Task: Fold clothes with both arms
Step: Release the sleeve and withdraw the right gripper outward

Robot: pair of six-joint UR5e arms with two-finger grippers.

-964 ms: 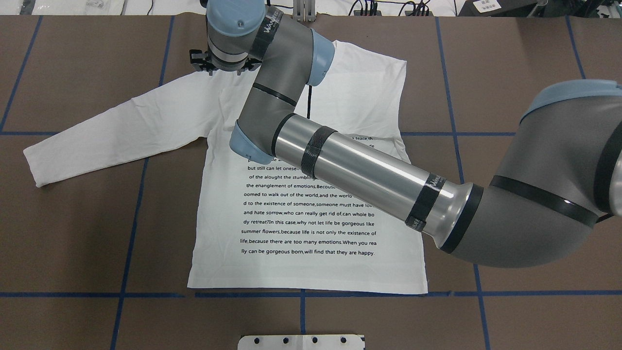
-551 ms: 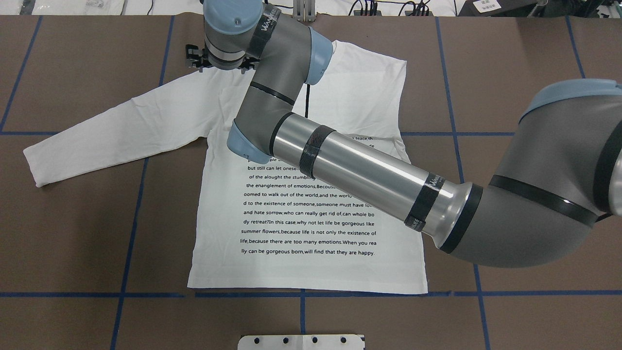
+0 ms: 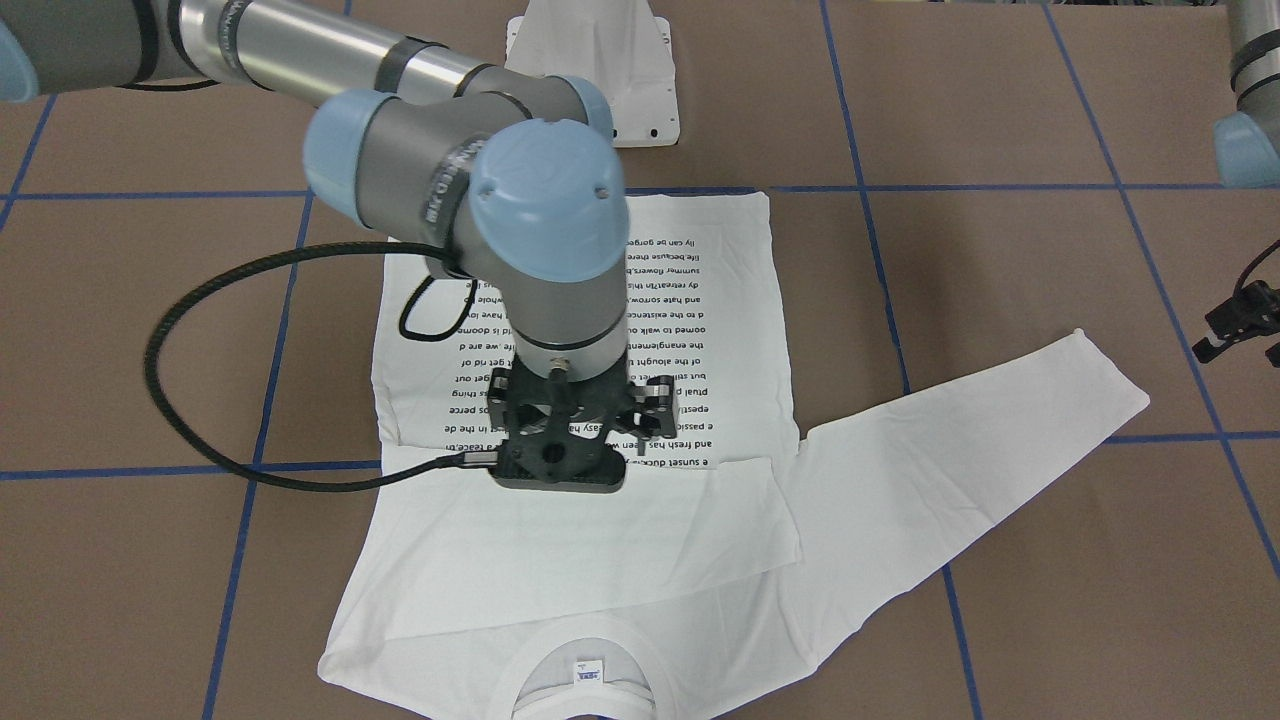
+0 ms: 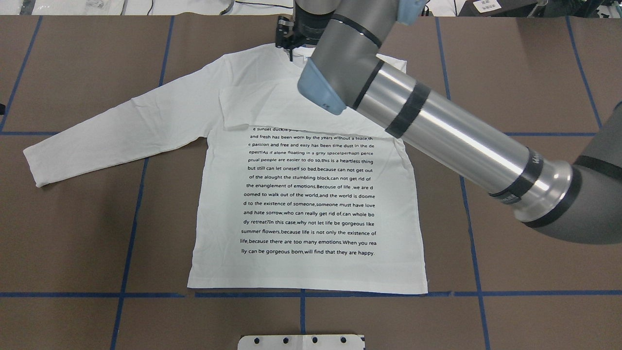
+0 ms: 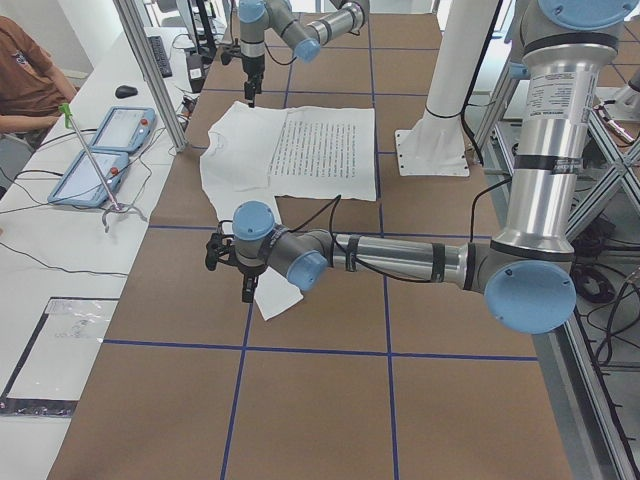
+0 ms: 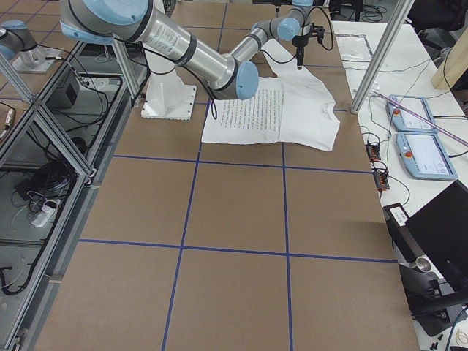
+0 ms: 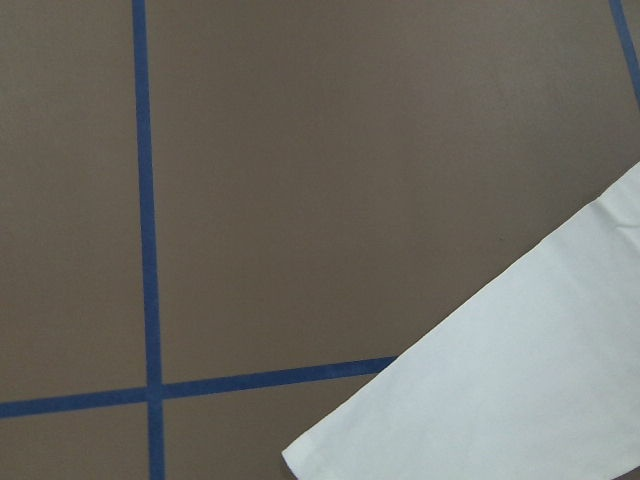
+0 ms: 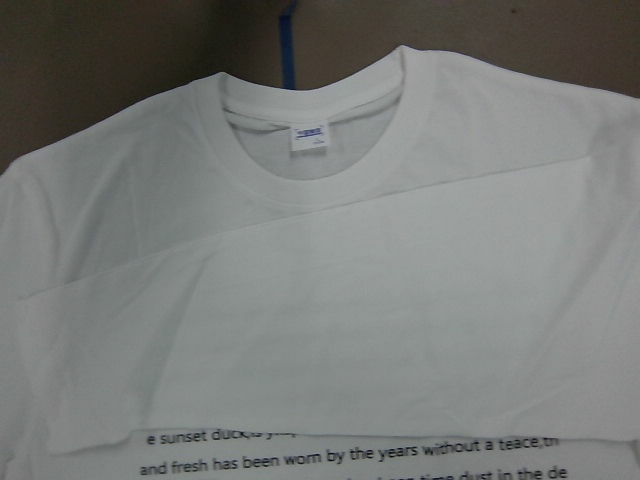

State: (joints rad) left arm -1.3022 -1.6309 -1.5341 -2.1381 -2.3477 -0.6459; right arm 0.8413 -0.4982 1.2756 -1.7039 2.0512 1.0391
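The white long-sleeved T-shirt lies flat on the brown table, print side up. One sleeve is folded across the chest. The other sleeve stretches out to the overhead view's left. My right gripper hovers open above the chest near the collar, holding nothing. In the overhead view only its edge shows. The neck label is visible. My left gripper hangs open over bare table just beyond the outstretched sleeve's cuff.
The white pedestal base stands at the robot's side of the table, just behind the shirt's hem. Blue tape lines grid the brown surface. A side bench with tablets and a seated person runs along the far edge.
My right arm has swung from the shirt's shoulder toward the collar, rightward in the overhead view, uncovering the print and the folded sleeve. The shirt has not moved.
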